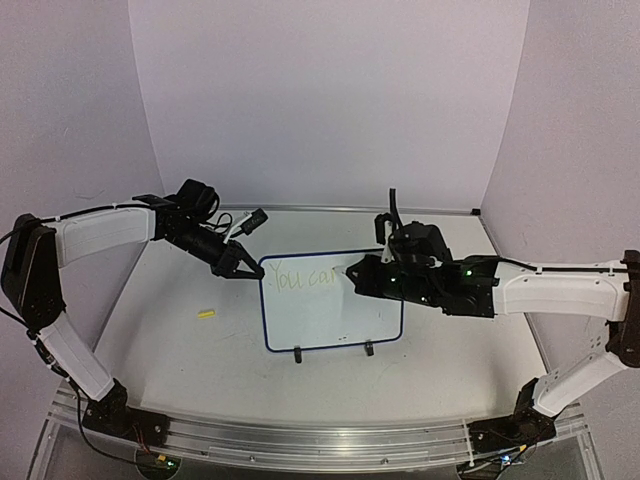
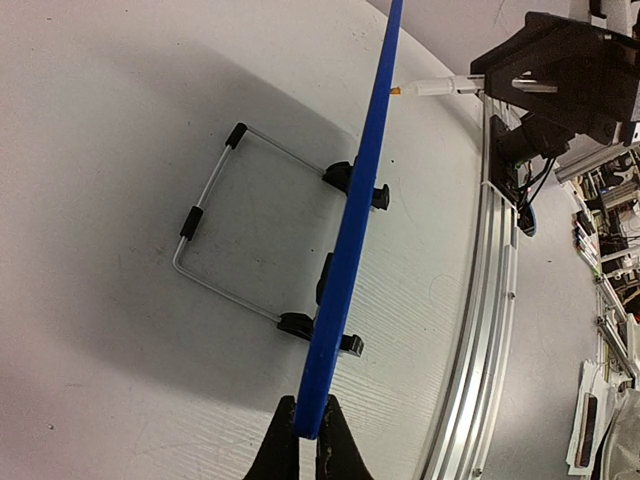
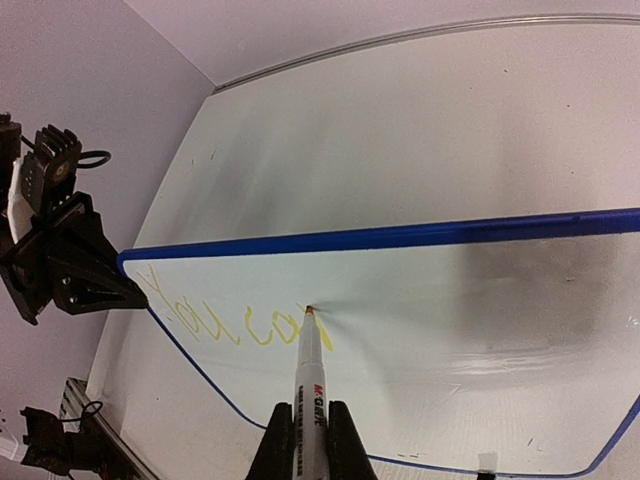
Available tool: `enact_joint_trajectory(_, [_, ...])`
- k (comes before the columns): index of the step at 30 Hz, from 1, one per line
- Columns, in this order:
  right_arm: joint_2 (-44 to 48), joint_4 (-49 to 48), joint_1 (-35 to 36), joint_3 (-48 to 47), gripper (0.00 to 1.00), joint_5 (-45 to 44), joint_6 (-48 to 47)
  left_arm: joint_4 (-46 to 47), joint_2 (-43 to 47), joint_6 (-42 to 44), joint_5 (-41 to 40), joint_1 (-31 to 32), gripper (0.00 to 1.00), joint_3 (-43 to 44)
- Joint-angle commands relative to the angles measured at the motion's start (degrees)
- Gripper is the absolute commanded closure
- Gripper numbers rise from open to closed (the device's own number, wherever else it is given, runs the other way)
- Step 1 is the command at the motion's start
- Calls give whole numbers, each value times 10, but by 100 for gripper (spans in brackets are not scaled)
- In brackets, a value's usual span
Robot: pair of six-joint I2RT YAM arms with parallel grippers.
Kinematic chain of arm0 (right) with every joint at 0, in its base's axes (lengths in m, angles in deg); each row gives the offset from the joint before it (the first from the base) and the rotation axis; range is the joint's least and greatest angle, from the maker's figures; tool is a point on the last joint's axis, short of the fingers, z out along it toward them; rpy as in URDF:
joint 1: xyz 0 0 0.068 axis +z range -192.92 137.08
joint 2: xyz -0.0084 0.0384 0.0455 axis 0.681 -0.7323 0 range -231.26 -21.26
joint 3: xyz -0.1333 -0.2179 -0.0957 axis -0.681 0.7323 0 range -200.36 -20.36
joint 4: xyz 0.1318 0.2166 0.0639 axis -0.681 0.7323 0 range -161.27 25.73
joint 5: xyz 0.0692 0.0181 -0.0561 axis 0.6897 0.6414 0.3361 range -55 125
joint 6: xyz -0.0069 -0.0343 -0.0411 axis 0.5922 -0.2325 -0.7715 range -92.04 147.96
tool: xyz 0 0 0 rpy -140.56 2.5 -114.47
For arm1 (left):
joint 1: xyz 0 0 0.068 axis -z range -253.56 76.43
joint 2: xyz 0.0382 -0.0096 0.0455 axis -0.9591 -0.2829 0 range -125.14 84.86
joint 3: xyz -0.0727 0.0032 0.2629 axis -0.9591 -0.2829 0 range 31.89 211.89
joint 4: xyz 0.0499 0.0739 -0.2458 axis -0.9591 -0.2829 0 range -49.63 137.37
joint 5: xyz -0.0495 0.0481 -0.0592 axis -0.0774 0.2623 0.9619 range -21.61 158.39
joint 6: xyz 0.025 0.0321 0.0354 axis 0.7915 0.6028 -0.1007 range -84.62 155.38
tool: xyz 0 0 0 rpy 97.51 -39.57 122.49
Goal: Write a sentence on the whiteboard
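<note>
Sentence [image 3: 235,322] is standing half done on the top line of the whiteboard [image 3: 480,330], reading about "You can". I am judging we are mid-writing. The board is standing mid-table on 2 black feet [image 1: 297,353]. The right gripper [image 3: 308,440] is clenching 1 marker [image 3: 310,370], its tip at the board's face. The left gripper [image 2: 308,430] is clamping the board's corner. Next I am expecting the remaining words, calling for light, steady pressure. I am counting 1 board, 1 marker and 1 small yellow piece [image 1: 206,314].
</note>
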Motion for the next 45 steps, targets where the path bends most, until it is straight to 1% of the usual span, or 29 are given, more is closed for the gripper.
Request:
enact_joint_trajectory(1, [10,-4,-3,-15,100,-38,2,-25,11,16,-39,6,100,10])
enact_joint_trajectory(12, [31,16,-3,11,100,-56,21,-25,11,17,-39,7,100,10])
enact_joint_trajectory(29, [18,28,-3,47,100,-26,51,-25,10,17,-39,8,100,10])
enact_joint_trajectory(40, [21,29,-4,44,100,-21,49,-26,10,17,-41,8,100,10])
enact_joint_trajectory(45, [43,23,-4,43,100,-13,26,-27,12,18,-43,8,100,10])
